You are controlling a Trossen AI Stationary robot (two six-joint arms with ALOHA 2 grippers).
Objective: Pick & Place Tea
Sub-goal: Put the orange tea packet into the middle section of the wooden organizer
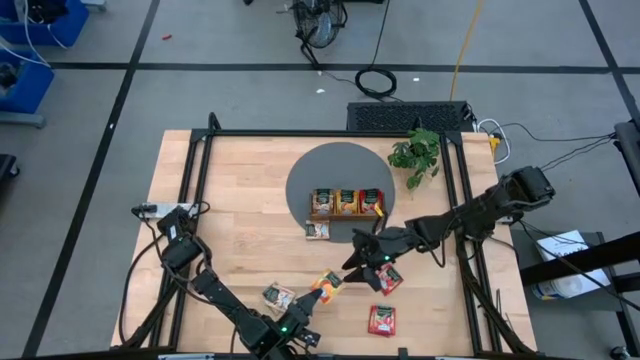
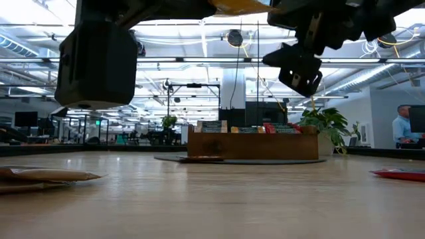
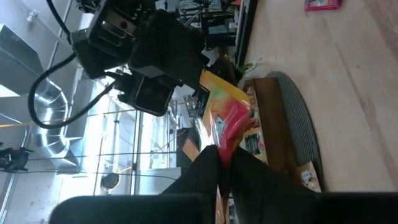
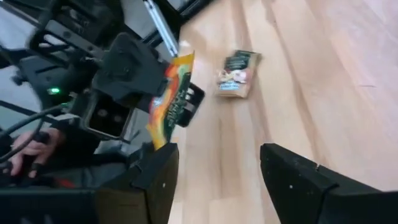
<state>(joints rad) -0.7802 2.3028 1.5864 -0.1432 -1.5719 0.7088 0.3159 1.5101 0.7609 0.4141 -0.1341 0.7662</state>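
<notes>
At the table's near middle, roughly 6 o'clock from the tray (image 1: 345, 214), my left claw (image 1: 318, 298) is clenched on the orange sachet (image 1: 327, 284) and holds it clear of the wood. In my left wrist view the fingers (image 3: 208, 165) pinch the sachet's lower edge, and the packet (image 3: 227, 115) stands up beyond them, orange with a red patch.

My right claw (image 1: 366, 264) hangs just at 2 o'clock of that packet, released, with its jaws half open and nothing between them. In my right wrist view the orange sachet (image 4: 171, 99) sits left of the gap, beyond the left finger, apart from both fingers (image 4: 155, 171).

On the wood lie four loose sachets. One beige sachet (image 1: 278, 297) rests at 9 o'clock of my left claw. A second beige one (image 1: 317, 230) touches the mat (image 1: 320, 165) at 7 o'clock of the tray. One red sachet (image 1: 389, 279) lies under my right claw, and another red one (image 1: 382, 320) lies at 5 o'clock, nearer the edge.

More tea (image 1: 347, 202) fills the tray on the mat. At 2 o'clock of the tray stands the plant (image 1: 417, 152).
</notes>
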